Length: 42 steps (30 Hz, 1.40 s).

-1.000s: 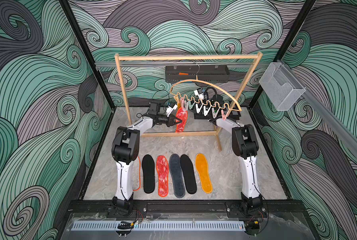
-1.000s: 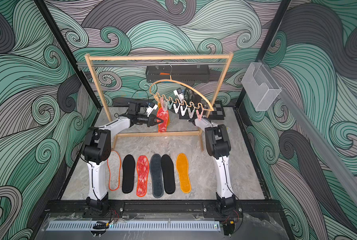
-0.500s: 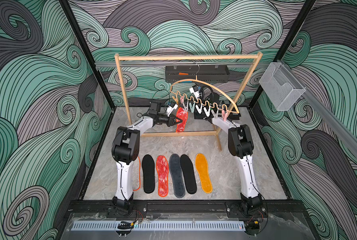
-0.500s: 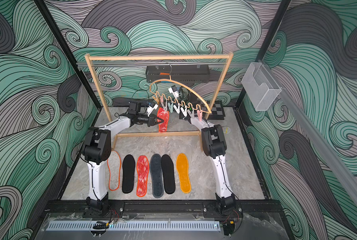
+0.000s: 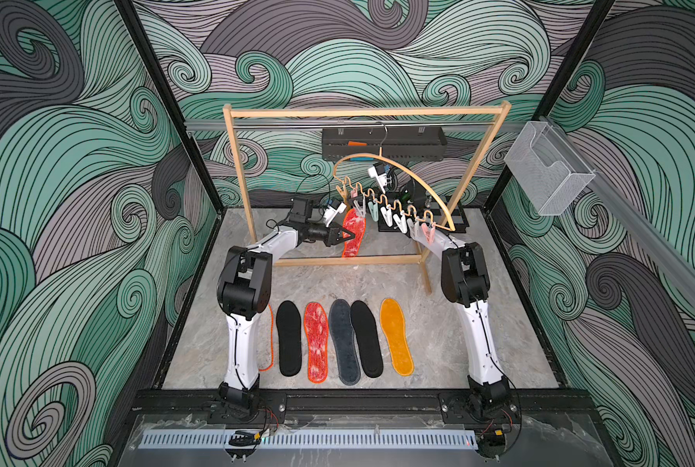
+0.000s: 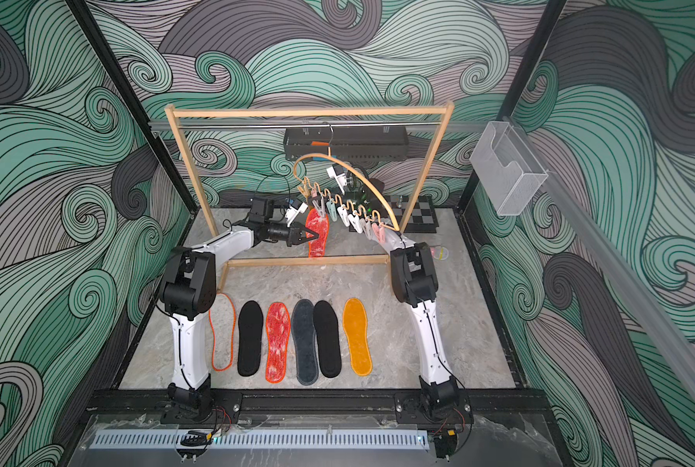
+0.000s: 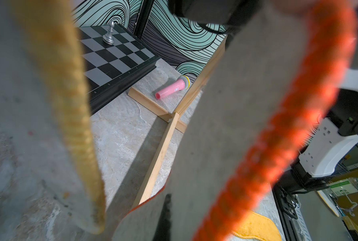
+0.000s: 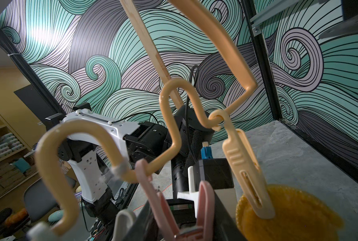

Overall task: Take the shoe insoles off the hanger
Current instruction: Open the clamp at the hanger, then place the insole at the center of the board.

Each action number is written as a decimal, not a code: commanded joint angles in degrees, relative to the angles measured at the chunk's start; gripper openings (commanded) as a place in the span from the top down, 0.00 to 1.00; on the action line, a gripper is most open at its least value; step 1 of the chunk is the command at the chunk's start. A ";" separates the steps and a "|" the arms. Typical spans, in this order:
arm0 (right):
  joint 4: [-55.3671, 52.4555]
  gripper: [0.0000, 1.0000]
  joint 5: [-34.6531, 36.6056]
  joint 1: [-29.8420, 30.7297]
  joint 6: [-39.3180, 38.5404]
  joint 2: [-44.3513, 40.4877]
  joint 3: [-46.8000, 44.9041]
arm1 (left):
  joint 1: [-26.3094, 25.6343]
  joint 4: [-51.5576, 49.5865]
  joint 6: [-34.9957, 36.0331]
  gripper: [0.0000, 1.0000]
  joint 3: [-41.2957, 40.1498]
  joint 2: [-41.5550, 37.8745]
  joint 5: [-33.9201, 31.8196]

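Observation:
The hanger (image 5: 402,170) (image 6: 353,172) hangs from the rack's metal rod. A red-white mottled insole (image 5: 353,238) (image 6: 318,234) dangles from its pink peg (image 8: 159,200). My left gripper (image 5: 351,234) (image 6: 315,236) (image 7: 167,221) is shut on this insole's edge. My right gripper (image 8: 184,225) is behind the hanger, jaws closing around both handles of the pink peg. A mustard insole (image 8: 288,215) (image 7: 48,104) hangs from a yellowish peg (image 8: 244,171). On the floor lie several insoles: pale orange-edged (image 6: 222,331), black (image 5: 289,337), red mottled (image 5: 316,341), dark grey (image 5: 343,341), black (image 5: 366,337), mustard (image 5: 396,335).
The big wooden rack frame (image 5: 362,113) stands across the back, its base bar (image 7: 161,154) on the floor. Behind it are a chessboard (image 6: 414,210) with a silver piece (image 7: 109,33) and a pink toy microphone (image 7: 171,88). A wire basket (image 5: 548,170) hangs on the right wall.
My right gripper has slid left along the hanger to the pink peg and narrowed onto it. The hanger has swung, its right end lower. The left gripper keeps its hold.

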 commanded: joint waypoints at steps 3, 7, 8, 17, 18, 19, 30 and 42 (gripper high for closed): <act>2.81 0.70 0.77 0.19 1.41 0.40 1.90 | -0.33 -1.74 0.61 1.00 2.22 0.57 1.15; 2.86 0.86 0.78 0.17 1.58 0.33 1.96 | -0.39 -1.97 0.69 1.00 2.21 0.41 0.85; 3.05 0.91 0.83 0.15 1.64 0.31 1.71 | -0.35 -2.06 0.69 1.00 2.14 0.28 0.84; 2.33 1.00 3.26 -0.20 1.66 0.35 1.22 | -0.48 -5.75 -3.68 1.00 1.07 -2.99 -3.37; 2.42 1.00 3.62 -0.37 1.77 0.36 1.15 | -0.41 -6.19 -4.32 1.00 -0.06 -4.21 -3.59; 2.36 1.00 3.90 -0.45 1.78 0.32 1.16 | -0.47 -6.19 -4.85 1.00 -1.16 -5.72 -3.68; 1.89 1.00 5.95 -1.43 1.36 0.40 -0.59 | -0.57 -1.94 -22.02 1.00 -16.59 -27.06 -13.73; 1.29 0.98 6.68 -1.59 0.54 -0.63 -4.18 | -8.17 -5.05 -40.15 1.00 -44.35 -51.92 -23.17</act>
